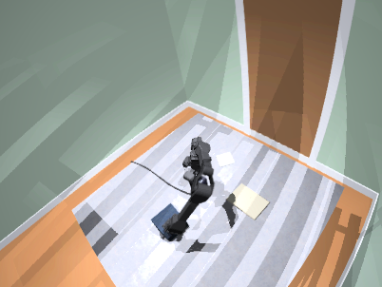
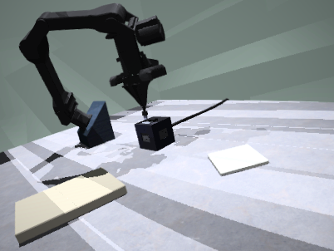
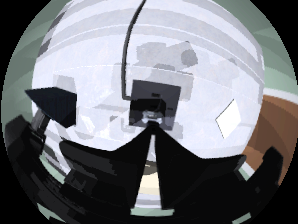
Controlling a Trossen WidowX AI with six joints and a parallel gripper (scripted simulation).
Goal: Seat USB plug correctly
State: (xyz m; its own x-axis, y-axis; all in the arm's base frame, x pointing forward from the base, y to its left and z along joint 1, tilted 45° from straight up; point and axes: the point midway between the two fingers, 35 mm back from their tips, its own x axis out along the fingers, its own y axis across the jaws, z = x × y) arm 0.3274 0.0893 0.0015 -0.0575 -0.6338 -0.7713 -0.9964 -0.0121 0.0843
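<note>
The arm (image 1: 192,205) (image 2: 75,22) is matte black, with chunky rounded joints and long, tapering, wedge-shaped fingers (image 2: 140,93).

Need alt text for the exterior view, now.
A black robot arm reaches down with its claw shut on a small plug at the top of a dark cube. A cable trails behind the cube; a blue wedge, a white slab and a cream slab lie around it.
</note>
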